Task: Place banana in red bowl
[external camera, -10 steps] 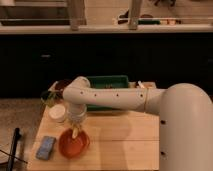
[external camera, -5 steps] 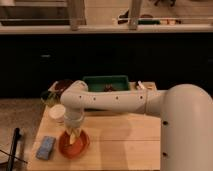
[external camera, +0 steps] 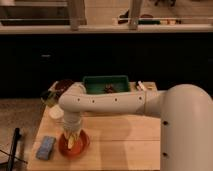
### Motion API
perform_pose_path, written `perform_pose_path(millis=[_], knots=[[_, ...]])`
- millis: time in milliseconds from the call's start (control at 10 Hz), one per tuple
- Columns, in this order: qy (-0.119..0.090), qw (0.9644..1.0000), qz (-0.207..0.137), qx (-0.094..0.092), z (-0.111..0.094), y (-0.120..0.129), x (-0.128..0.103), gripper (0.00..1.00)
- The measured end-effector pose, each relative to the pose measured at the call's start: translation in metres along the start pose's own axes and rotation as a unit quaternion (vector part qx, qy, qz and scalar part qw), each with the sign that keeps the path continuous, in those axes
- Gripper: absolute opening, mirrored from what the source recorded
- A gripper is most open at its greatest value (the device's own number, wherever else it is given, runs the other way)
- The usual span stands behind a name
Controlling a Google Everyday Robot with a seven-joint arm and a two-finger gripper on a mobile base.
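The banana (external camera: pixel 71 143) lies in the red bowl (external camera: pixel 74 145) at the counter's (external camera: pixel 120 145) near left, right under the end effector (external camera: pixel 71 135), which hangs just over the bowl. The far green tray (external camera: pixel 106 84) holds something dark. I cannot tell whether the end effector is clenched or released.

Red bowl (external camera: pixel 74 146), glossy orange-red, directly below gripper (external camera: pixel 72 140); pale banana (external camera: pixel 71 143) inside bowl, at gripper's tip.

A big white robot arm with round, smooth parts

The arm is thick, shiny white, with tiny dark dots along its side. Its tool (external camera: pixel 73 136) sits low over the red bowl (external camera: pixel 81 148), past a ribbed white wrist.
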Motion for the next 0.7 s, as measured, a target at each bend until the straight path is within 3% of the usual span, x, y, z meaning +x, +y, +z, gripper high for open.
perform_pose_path(millis=[200, 700], knots=[[-0.001, 1.0000, 0.002, -0.001, 0.0009, 0.0023, -0.0016, 0.80], [0.002, 0.9999, 0.016, -0.002, -0.0038, 0.0085, 0.0069, 0.80]])
